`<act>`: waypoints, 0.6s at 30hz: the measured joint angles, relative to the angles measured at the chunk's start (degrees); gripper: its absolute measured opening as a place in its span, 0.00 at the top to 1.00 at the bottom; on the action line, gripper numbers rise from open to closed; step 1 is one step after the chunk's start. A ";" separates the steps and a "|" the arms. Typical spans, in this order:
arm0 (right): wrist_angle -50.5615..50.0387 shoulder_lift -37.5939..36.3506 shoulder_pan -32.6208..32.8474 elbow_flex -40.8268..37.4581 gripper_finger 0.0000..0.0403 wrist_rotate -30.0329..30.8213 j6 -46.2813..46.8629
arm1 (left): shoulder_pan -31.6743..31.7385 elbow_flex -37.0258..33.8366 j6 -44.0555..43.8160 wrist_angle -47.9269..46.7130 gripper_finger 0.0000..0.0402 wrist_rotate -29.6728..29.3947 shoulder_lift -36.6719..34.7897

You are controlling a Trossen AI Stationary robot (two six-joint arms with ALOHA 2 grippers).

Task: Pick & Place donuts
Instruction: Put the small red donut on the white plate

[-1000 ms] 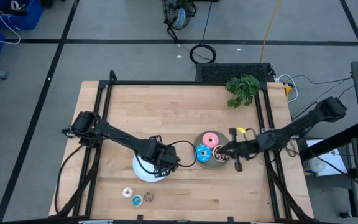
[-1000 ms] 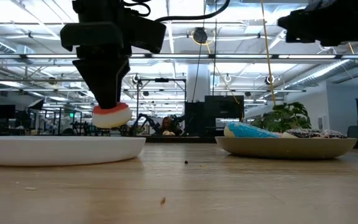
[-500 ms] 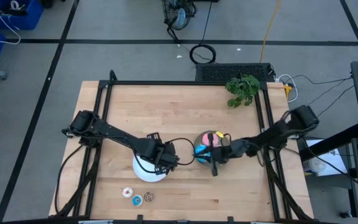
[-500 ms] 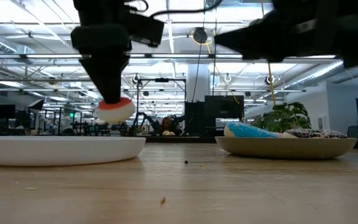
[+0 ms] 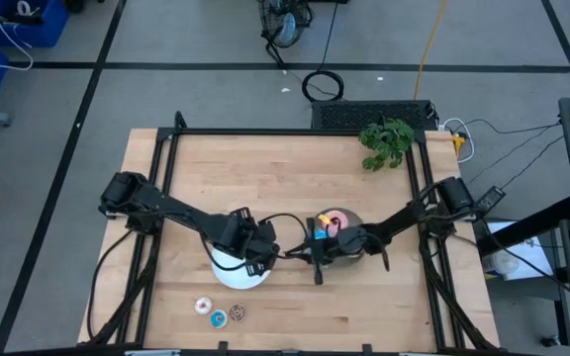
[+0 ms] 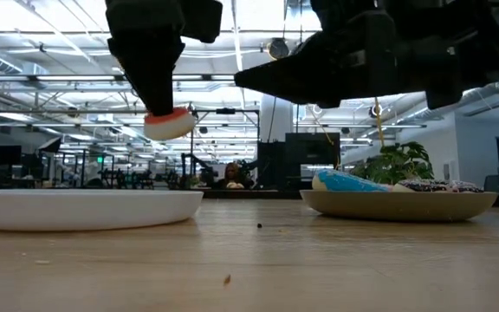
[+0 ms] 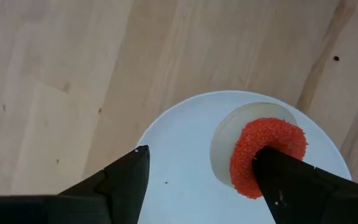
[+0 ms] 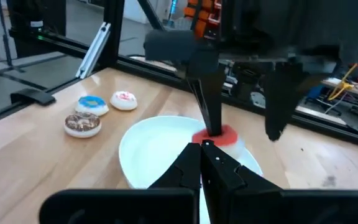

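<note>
The red mini donut [image 7: 267,138] hangs on one finger of my open left gripper [image 7: 204,180], above the white plate [image 7: 179,143]. In the low view the red mini donut [image 6: 168,125] is well above the white plate [image 6: 85,209]. My right gripper [image 8: 201,155] is shut and empty, reaching over from the grey plate [image 6: 397,204] toward the white plate [image 8: 151,149]. The pink donut [image 5: 335,219] lies on the grey plate, and the blue donut [image 6: 345,182] and chocolate donut [image 6: 440,185] lie there too. Three mini donuts [image 5: 218,312] lie on the table near its near edge. My left gripper touches the red mini donut with one finger only [image 7: 291,180]. That fingertip is stuck into the ring's hole [image 7: 261,151] from above, and the other finger [image 7: 126,177] stands far off. The donut is lifted clear of the white plate and hangs tilted.
A green plant [image 5: 386,141] stands near the table's far right corner. The blue [image 8: 92,102], white-pink [image 8: 124,99] and brown [image 8: 82,124] mini donuts lie beside the white plate. The right arm [image 5: 404,220] crosses over the grey plate. Bare wood lies toward the far left.
My left gripper has risen above the white plate, carrying the red mini donut up with it. My right gripper has swung from the grey plate's right side toward the table's left, over the grey plate and close to the white plate.
</note>
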 joint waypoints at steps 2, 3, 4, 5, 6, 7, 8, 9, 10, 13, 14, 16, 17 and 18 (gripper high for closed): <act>-1.11 0.63 0.02 1.11 1.00 -0.15 0.26 | -0.08 -1.71 -0.60 2.31 0.30 0.10 0.00; -2.39 0.82 0.02 1.74 1.00 -0.35 0.30 | -0.22 -2.35 -0.98 3.15 0.30 0.38 0.06; -3.78 0.80 0.02 1.97 1.00 -1.06 0.31 | -0.38 -2.76 -1.05 3.76 0.30 0.77 0.08; -5.43 0.80 0.02 2.55 1.00 -1.71 0.28 | -0.50 -3.07 -1.08 4.45 0.30 1.15 0.08; -6.89 0.97 0.01 3.41 1.00 -2.37 0.40 | -0.65 -3.35 -1.13 5.24 0.30 1.36 0.04; -7.46 1.27 0.00 4.10 1.00 -2.87 0.61 | -0.68 -3.54 -1.33 5.80 0.30 1.45 0.04; -7.51 1.63 0.00 4.58 1.00 -2.86 0.68 | -0.74 -3.60 -1.46 6.17 0.30 1.58 0.06; -7.44 2.19 -0.01 4.94 1.00 -2.87 0.68 | -0.74 -3.60 -1.67 6.31 0.30 1.62 0.06; -7.40 2.95 -0.04 5.59 1.00 -2.88 0.64 | -0.71 -3.60 -1.89 6.33 0.30 1.62 0.05; -7.57 5.01 -0.30 7.93 1.00 -2.89 0.35 | -0.61 -3.60 -2.05 5.85 0.30 1.59 0.05; -7.43 5.63 -0.37 8.84 1.00 -3.02 0.36 | -0.62 -3.60 -2.07 5.85 0.30 1.60 0.06; -8.16 6.68 -0.63 10.39 1.00 -2.91 0.41 | -0.70 -3.60 -2.09 6.22 0.30 1.58 0.04; -8.84 7.20 -0.81 11.00 1.00 -2.91 0.37 | -0.76 -3.60 -2.09 6.29 0.30 1.57 0.04; -9.77 7.61 -1.00 11.54 1.00 -2.90 0.33 | -0.84 -3.60 -2.09 6.35 0.30 1.60 0.04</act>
